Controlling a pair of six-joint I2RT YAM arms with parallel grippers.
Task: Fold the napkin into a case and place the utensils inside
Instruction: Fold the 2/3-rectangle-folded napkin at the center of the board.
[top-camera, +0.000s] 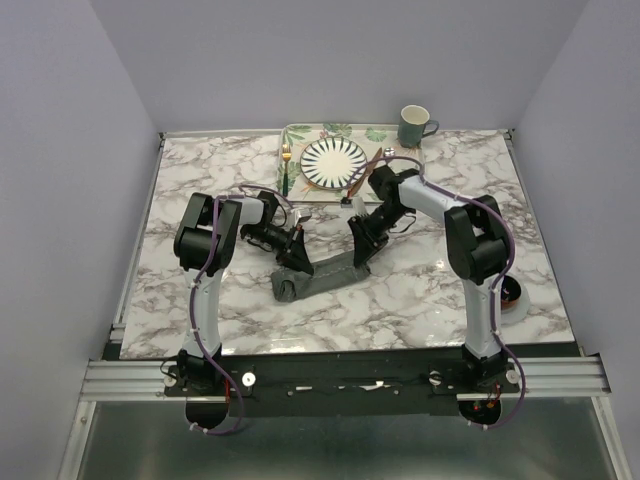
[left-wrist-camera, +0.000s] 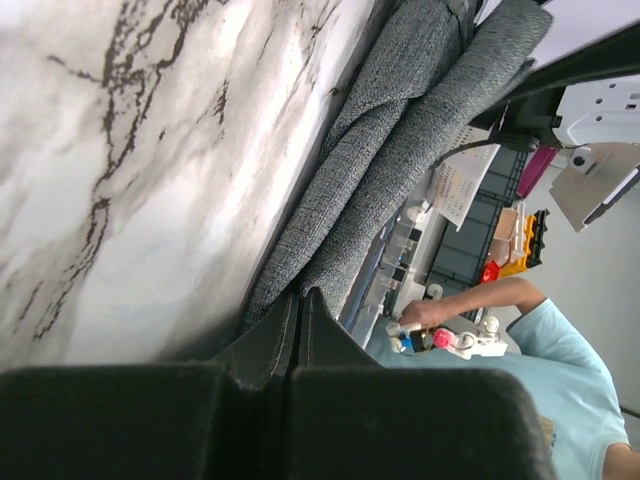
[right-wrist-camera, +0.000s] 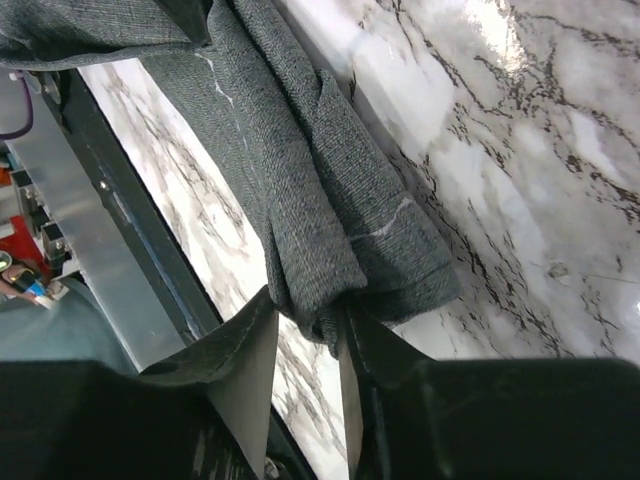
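The napkin (top-camera: 325, 278) lies on the marble table as a long narrow dark grey strip, running from lower left to upper right. My left gripper (top-camera: 297, 262) is at its left end; in the left wrist view the gripper (left-wrist-camera: 300, 292) has its jaws together, pinching the edge of the napkin (left-wrist-camera: 400, 130). My right gripper (top-camera: 362, 258) is at the strip's right end. In the right wrist view this gripper (right-wrist-camera: 308, 305) is closing on the bunched end of the napkin (right-wrist-camera: 310, 180) between its fingertips. Of the utensils, a gold fork (top-camera: 285, 165) and a brownish knife (top-camera: 366, 170) lie beside the plate.
A striped plate (top-camera: 333, 160) rests on a leaf-patterned mat (top-camera: 300, 132) at the back of the table. A green mug (top-camera: 413, 127) stands behind it to the right. A small round object (top-camera: 510, 295) sits by the right arm.
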